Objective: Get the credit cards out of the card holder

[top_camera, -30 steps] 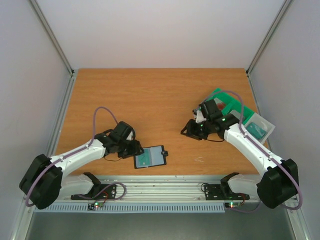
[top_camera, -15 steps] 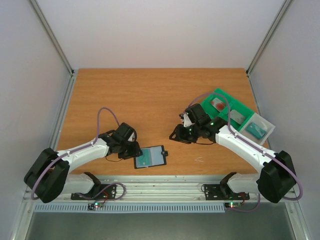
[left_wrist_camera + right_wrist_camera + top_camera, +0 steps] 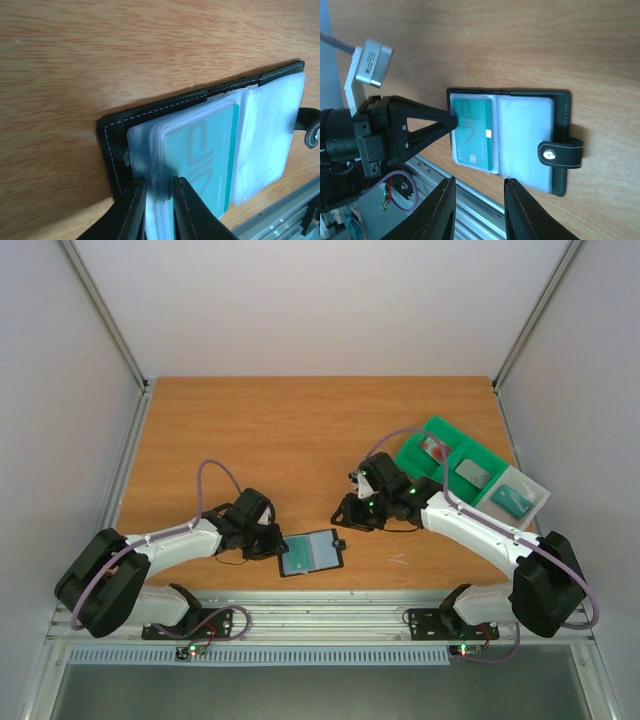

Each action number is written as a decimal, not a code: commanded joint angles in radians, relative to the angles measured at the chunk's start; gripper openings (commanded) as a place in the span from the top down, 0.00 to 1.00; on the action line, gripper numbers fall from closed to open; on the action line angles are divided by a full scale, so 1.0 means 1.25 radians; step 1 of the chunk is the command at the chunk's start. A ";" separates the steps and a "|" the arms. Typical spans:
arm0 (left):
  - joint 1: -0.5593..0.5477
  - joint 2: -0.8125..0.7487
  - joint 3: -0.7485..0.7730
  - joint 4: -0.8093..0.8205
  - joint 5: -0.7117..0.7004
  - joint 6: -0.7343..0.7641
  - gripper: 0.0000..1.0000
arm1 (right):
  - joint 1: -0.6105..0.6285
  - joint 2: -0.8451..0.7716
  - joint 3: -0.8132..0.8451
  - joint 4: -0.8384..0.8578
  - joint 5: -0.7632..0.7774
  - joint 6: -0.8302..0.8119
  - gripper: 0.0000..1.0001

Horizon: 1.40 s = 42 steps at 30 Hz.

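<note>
Card holder, a black stitched bi-fold wallet, lies open on the wooden table, well apart from the green compartment tray. Its long axis runs left-right, with the snap tab pointing toward the tray side. A teal card sits in clear sleeves. The left gripper pinches the holder's sleeve end farthest from the tray. The right gripper, fingers spread and empty, hovers near the tab end.

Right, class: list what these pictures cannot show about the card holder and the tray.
Left wrist: stacked sleeves in the card holder hide any cards beneath the teal card.
Left wrist: its near edge is hidden by the left pincer, cut by the bottom edge.
Top external: tray contents too small to identify.
</note>
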 commanded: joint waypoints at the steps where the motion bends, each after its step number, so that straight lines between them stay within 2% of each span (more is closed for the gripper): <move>1: -0.003 0.009 -0.015 0.085 0.039 -0.030 0.83 | 0.039 0.026 -0.017 0.050 0.002 0.023 0.72; 5: -0.003 -0.003 -0.021 0.125 0.071 -0.043 0.82 | 0.078 0.055 -0.026 0.116 -0.014 0.026 0.73; 8: -0.002 -0.019 -0.013 0.099 0.056 -0.044 0.78 | 0.097 0.083 -0.030 0.151 -0.018 0.034 0.74; 12: -0.003 -0.039 -0.012 0.064 0.026 -0.034 0.78 | 0.117 0.129 -0.049 0.217 -0.022 0.064 0.76; 16: -0.003 -0.025 -0.015 0.086 0.058 -0.025 0.83 | 0.129 0.177 -0.060 0.259 -0.025 0.073 0.77; 19: -0.002 0.005 -0.015 0.116 0.095 -0.020 0.91 | 0.131 0.205 -0.062 0.269 -0.023 0.061 0.77; 23: -0.003 0.001 -0.028 0.116 0.076 -0.021 0.99 | 0.130 0.237 -0.063 0.280 -0.022 0.054 0.78; 29: -0.003 0.003 -0.034 0.092 0.059 0.004 0.99 | 0.130 0.272 -0.078 0.331 -0.050 0.050 0.78; 35: -0.003 0.032 -0.045 0.125 0.090 -0.006 1.00 | 0.130 0.284 -0.094 0.349 -0.048 0.023 0.79; 42: -0.003 0.050 -0.035 0.104 0.101 0.015 1.00 | 0.130 0.327 -0.106 0.399 -0.070 0.014 0.81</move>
